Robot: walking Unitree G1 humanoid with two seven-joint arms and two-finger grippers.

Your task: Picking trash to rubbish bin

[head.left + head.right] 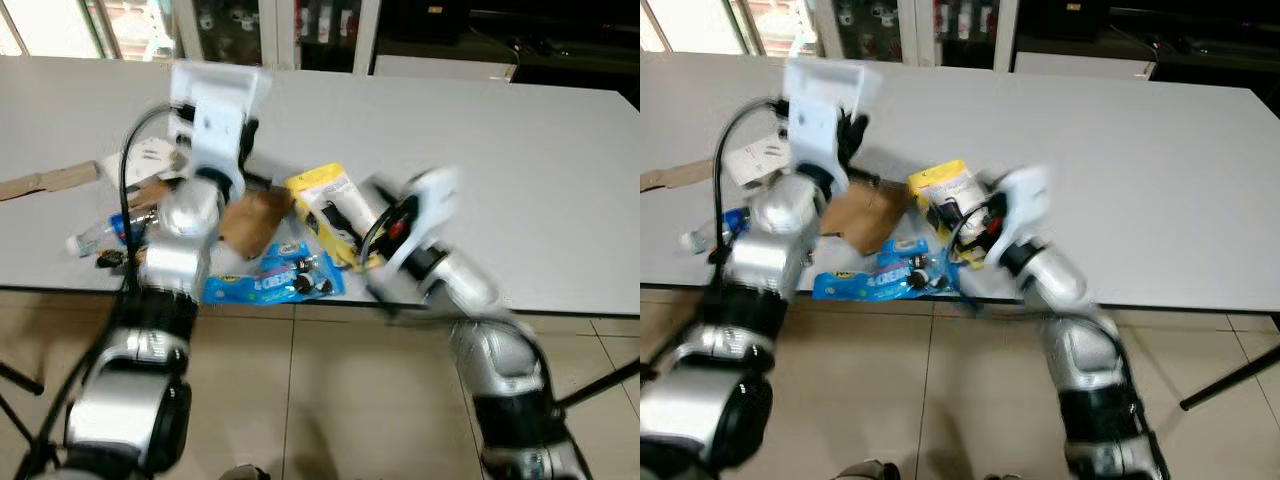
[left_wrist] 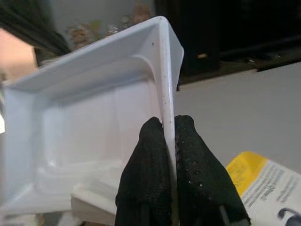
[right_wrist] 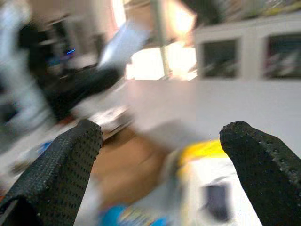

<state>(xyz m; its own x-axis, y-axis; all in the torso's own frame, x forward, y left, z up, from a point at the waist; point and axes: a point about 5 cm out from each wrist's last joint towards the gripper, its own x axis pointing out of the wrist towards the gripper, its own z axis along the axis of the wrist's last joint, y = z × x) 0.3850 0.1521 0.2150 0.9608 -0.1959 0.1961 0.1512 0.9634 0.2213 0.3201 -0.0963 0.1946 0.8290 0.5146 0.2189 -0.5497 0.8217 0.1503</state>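
Left end effector (image 2: 169,141) pinches white tray (image 2: 94,117) rim; right end effector (image 3: 160,141) gapes over yellow packet (image 3: 202,155).

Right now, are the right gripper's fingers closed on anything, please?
No, the right gripper is open, its fingers wide apart above the yellow packet.

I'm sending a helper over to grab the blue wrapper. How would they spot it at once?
Go to the grey table and find the litter pile at its near edge. The blue wrapper lies flat at the very front, before the brown paper bag and beside the yellow package; it is the only bright blue packet, with white lettering.
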